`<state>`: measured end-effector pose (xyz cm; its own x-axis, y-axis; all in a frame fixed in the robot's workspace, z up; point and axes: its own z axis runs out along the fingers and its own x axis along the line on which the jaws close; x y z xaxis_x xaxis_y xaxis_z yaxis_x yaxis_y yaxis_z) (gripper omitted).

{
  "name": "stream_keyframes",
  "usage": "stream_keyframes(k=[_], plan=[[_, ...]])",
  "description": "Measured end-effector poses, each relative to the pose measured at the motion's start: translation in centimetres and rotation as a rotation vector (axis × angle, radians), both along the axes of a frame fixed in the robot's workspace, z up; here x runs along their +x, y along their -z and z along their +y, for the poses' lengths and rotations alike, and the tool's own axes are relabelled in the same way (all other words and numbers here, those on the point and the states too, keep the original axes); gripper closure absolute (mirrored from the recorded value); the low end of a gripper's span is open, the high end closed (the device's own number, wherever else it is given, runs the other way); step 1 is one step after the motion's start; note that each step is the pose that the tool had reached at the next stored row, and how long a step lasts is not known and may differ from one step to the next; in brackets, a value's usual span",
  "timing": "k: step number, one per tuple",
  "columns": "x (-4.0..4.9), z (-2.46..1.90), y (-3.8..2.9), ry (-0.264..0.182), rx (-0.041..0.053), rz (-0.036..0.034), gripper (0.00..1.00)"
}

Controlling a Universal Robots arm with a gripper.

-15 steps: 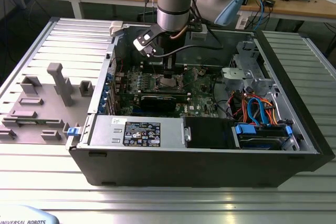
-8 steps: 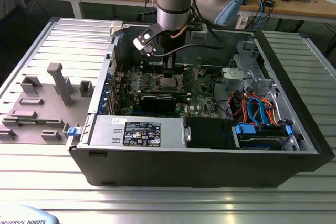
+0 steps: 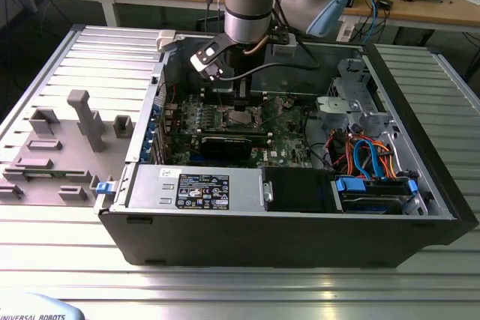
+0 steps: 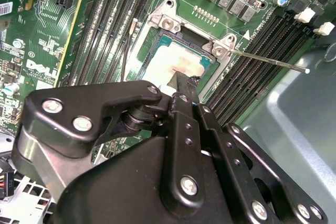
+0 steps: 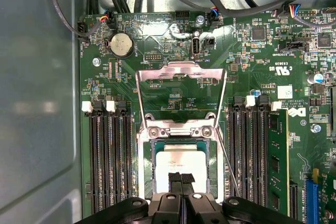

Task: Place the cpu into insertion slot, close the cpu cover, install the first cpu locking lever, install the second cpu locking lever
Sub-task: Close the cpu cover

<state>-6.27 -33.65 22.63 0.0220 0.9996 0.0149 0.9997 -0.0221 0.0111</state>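
The arm reaches down into the open computer case (image 3: 300, 219) on the bench (image 3: 225, 290), with the gripper (image 3: 241, 103) low over the motherboard. In the first wrist view the cpu (image 5: 181, 161) lies flat inside the insertion slot (image 5: 148, 167), silver top up. The gripper (image 5: 181, 176) has its fingers (image 5: 176, 179) pressed together with nothing between them, the tips just above the chip's near edge. I cannot tell whether they touch it.

The cpu cover (image 5: 181, 70) stands hinged open beyond the socket, with bare green board showing through its cut-out. A thin locking lever (image 5: 229, 161) runs free beside the socket, between it and the memory slots (image 5: 252, 156). In the second wrist view it juts out as a long rod (image 4: 268, 61), unlatched.

The risk lies in the seating. If the chip sits slightly skewed, any push from the closed fingers — or the cover coming down on it — could bend the socket's contacts. The free lever is also close to the gripper and could snag on it, and a tip dragging sideways might slide the cpu out of true.
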Motion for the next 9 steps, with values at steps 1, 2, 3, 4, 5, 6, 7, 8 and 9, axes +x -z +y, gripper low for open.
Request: stream_keyframes(k=[1, 2, 3, 4, 5, 6, 7, 8, 9], plan=[[0.01, 0.0, 0.0, 0.0, 0.0001, 0.0003, 0.89], [0.03, 0.0, 0.0, 0.0, 0.0004, 0.0006, 0.89], [0.04, 0.0, 0.0, 0.0, 0.0007, 0.0006, 0.89], [0.05, 0.01, 0.0, 0.001, 0.0007, 0.0008, 0.89], [0.05, 0.01, -0.08, 0.0, 0.0005, 0.0012, 0.89], [0.05, 0.01, -0.19, 0.0, 0.0007, 0.0013, 0.89], [0.05, 0.01, -0.38, 0.0, 0.0007, 0.0017, 0.89], [0.05, 0.01, -0.51, 0.0, 0.0006, 0.0018, 0.89], [0.05, 0.01, -0.65, 0.0, 0.0007, 0.0019, 0.89]])
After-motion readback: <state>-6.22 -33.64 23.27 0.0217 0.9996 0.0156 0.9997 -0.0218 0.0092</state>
